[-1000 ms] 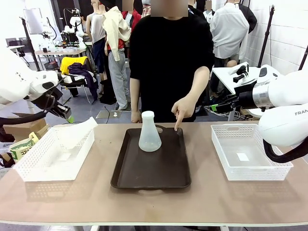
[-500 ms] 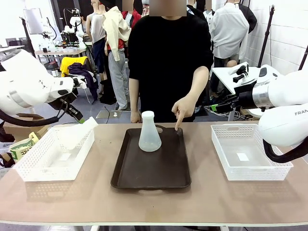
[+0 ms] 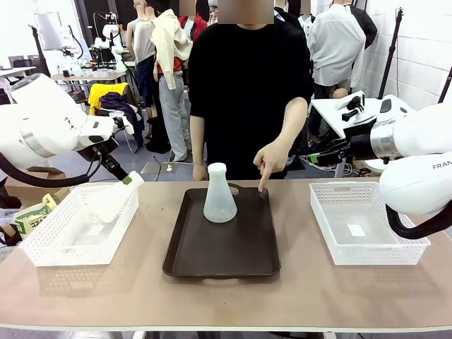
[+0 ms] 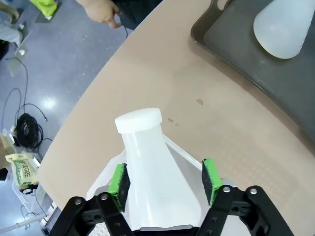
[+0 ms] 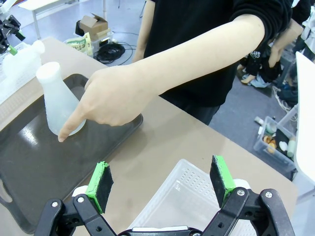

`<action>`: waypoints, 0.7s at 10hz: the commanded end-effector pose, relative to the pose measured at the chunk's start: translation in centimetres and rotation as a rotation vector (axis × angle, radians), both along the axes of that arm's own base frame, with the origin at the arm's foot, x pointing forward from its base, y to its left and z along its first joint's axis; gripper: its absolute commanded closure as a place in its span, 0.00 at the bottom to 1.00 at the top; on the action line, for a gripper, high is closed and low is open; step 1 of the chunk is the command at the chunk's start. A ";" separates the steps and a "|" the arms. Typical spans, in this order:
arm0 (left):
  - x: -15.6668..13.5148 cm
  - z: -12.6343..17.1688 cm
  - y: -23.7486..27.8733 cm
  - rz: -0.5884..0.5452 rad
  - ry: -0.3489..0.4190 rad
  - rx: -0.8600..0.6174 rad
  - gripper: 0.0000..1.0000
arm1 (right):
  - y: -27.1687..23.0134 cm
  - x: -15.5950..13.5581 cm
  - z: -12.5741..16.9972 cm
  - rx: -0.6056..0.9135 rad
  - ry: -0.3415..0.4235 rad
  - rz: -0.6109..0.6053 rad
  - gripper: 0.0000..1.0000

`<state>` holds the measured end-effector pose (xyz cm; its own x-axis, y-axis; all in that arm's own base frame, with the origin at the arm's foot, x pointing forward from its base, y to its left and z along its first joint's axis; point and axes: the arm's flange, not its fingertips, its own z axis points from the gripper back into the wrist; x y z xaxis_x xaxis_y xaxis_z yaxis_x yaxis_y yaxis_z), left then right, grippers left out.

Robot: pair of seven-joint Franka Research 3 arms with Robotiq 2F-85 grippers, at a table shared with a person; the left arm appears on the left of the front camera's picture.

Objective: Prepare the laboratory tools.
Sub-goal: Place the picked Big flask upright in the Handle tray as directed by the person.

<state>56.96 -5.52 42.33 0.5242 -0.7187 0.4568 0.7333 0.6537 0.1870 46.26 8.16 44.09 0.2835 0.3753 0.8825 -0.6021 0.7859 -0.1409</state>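
Left gripper [image 4: 165, 179] with green pads [image 4: 119, 184] either side of a frosted white flask [image 4: 152, 172], capped neck pointing away; contact unclear. Flask lies over a white mesh basket [image 4: 109, 173] at the table [image 4: 162, 88] edge. 1 more flask [image 4: 284, 24] stands on a dark tray [image 4: 275, 81] top right. Person's hand [image 4: 102, 11] top left; cables [image 4: 28, 130] on the floor.

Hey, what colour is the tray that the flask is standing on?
Dark brown. The tray under the upright flask shows best in the front view.
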 end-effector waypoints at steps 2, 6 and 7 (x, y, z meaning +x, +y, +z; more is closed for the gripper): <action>1.9 -1.3 0.7 -0.003 -0.003 -0.019 0.00 | 0.1 0.0 0.3 -0.003 0.004 0.003 0.00; 3.7 -3.0 -0.5 0.047 -0.020 -0.071 0.00 | 0.1 0.0 0.3 -0.003 0.004 0.003 0.00; 4.3 -3.5 -0.8 0.064 -0.026 -0.067 0.00 | 0.1 0.0 0.3 -0.003 0.004 0.003 0.00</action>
<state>60.27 -6.39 39.18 0.5507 -0.6770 0.4884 0.7060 0.6899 0.1603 46.27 8.16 44.08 0.2837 0.3752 0.8825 -0.6020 0.7860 -0.1407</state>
